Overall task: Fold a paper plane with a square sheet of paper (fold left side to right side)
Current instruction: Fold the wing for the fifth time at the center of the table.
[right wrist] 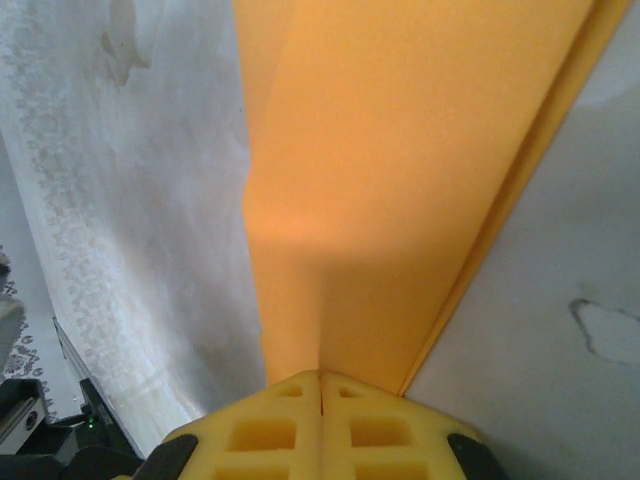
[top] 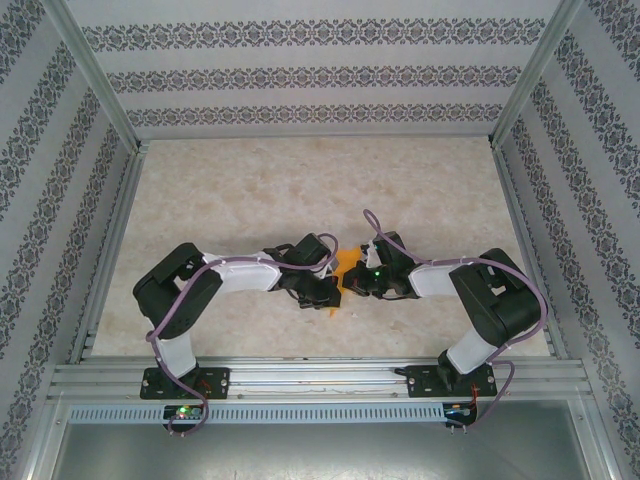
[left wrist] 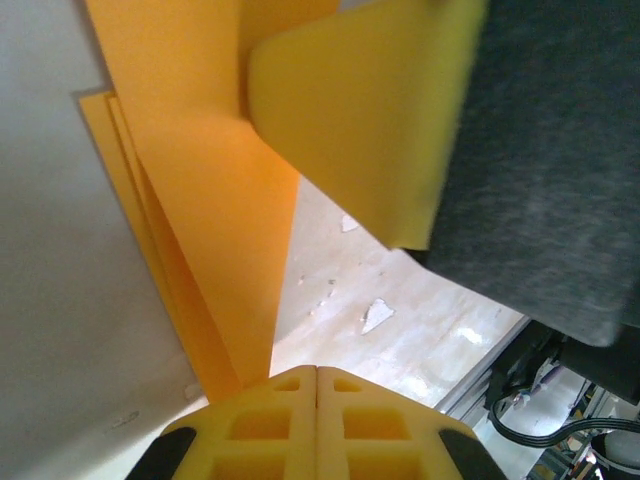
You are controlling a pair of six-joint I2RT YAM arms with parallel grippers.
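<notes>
on the marbled tabletop (top: 250,190), walled by patterned panels (top: 320,75), the folded orange paper (right wrist: 400,180) is pinched in the closed right tool (right wrist: 320,373); the left tool (left wrist: 317,370), also closed, is set at its corner.

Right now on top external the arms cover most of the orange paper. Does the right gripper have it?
Observer: Yes. On the right wrist view the right gripper is shut, and the orange paper runs straight out of the seam between its fingers.
Operator: Left one?
Observer: The left gripper is shut too. The paper reaches its tip beside the seam, so I can't confirm a pinch there.
Operator: Single sheet or folded?
Observer: Folded. The left wrist view shows stacked layer edges along one side of it.
</notes>
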